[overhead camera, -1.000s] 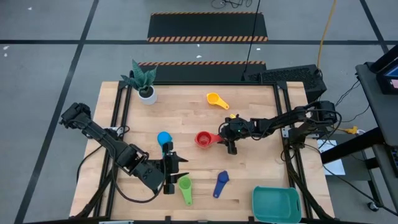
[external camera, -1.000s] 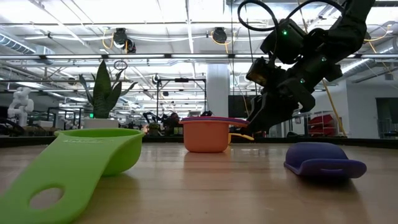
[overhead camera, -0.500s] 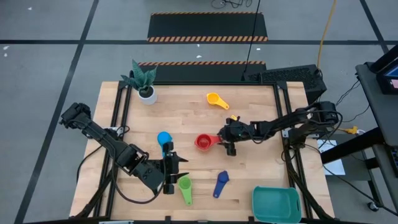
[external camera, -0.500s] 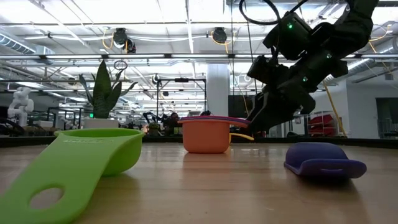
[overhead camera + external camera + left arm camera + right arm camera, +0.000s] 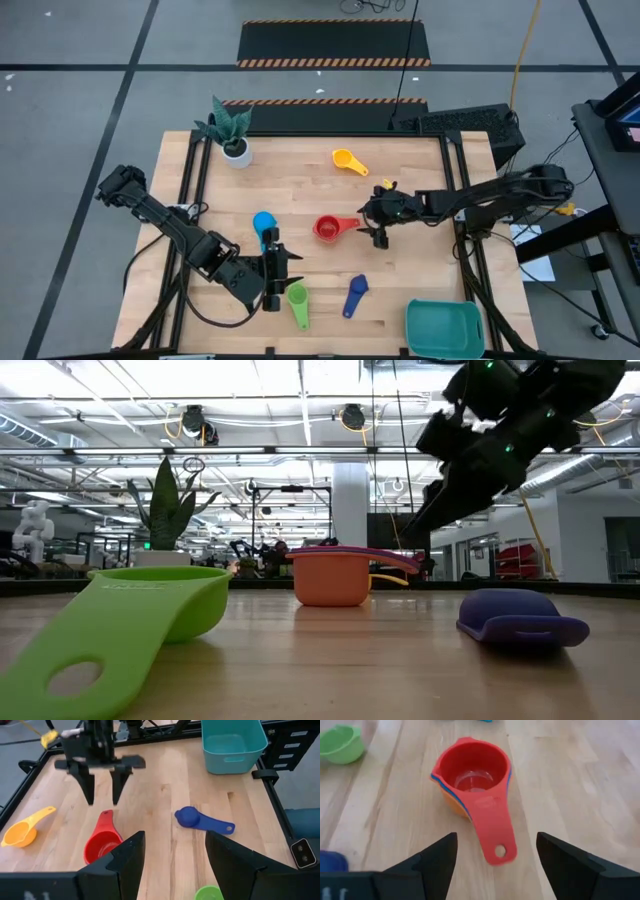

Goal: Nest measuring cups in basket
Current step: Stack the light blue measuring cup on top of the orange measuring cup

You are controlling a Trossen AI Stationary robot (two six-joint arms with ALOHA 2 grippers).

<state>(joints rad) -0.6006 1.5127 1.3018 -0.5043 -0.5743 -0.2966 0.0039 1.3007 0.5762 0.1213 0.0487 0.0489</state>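
A stack of nested measuring cups, its red cup [image 5: 327, 227] on top, sits near the middle of a wooden table [image 5: 300, 190], with blue and orange rims showing beneath it in the right wrist view. Its handle runs out toward the right gripper [image 5: 378, 216], which hangs just off the handle's end, clear of it, lifted above the table in the low view, jaws spread wide and holding nothing. The right arm reaches in high from the table's right edge, slanting down over the boards.

Other cups lie scattered around the stack. A yellow cup [image 5: 346, 160] rests beyond it toward the far edge, handle angled toward the right side. A light blue cup [image 5: 264, 222] sits just left of the stack. A dark blue cup [image 5: 355, 296] lies nearer the front edge, bowl down, its long axis slanting from the stack toward the front. A green cup [image 5: 298, 300] lies left of the dark blue one, bowl toward the stack and handle pointing to the front edge.

The teal basket [image 5: 445, 327] stands at the front right corner, well apart from the stack, with the dark blue cup between them. A potted plant [image 5: 232, 132] in a white pot occupies the far left corner.

The left gripper [image 5: 277, 272] waits between the light blue and green cups, jaws partly open and empty, its arm folded in from the left edge.
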